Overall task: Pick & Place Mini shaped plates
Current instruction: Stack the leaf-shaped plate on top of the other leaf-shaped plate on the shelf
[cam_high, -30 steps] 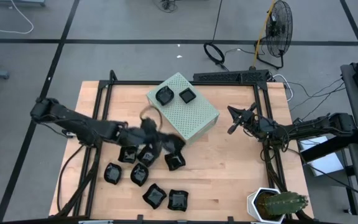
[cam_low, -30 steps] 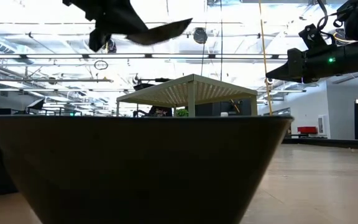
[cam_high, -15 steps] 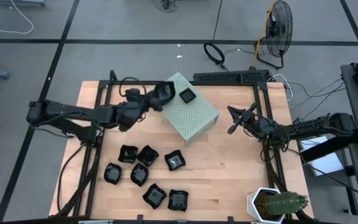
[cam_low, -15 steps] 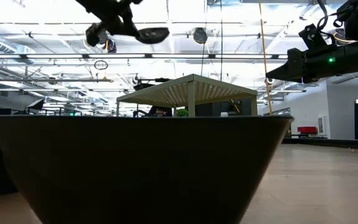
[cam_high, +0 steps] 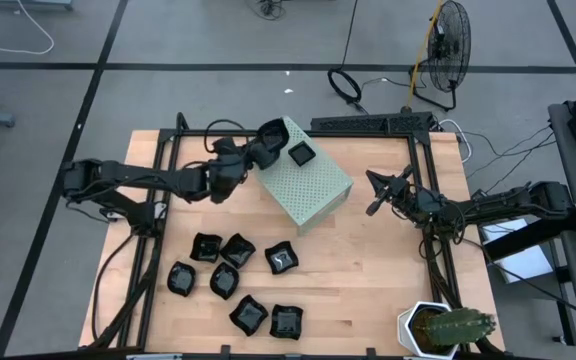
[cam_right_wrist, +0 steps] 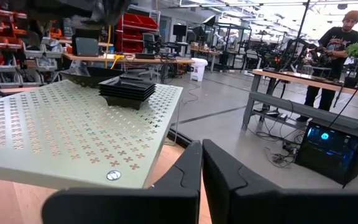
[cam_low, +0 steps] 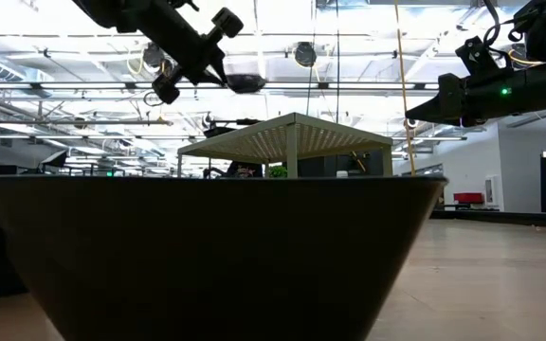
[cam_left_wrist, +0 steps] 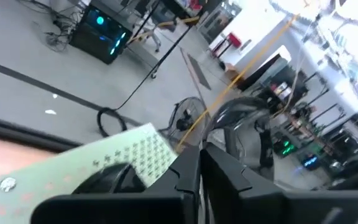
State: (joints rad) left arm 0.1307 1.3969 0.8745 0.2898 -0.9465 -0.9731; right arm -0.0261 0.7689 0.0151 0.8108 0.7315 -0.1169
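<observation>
You find open bench between the green perforated box and the potted cactus. The plate cluster blocks the front-left area. The left tool occupies the box's far corner beside a stacked plate.

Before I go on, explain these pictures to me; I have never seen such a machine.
Two dark robot arms work at a wooden table. One picture looks straight down, one looks level from the tabletop, and two come from cameras on the wrists. A pale green perforated box stands on the table with a stack of plates on top. Seven small black plates lie loose on the wood, and a potted cactus stands at a corner. The left gripper holds a plate over the box. The right gripper waits shut, holding nothing.
</observation>
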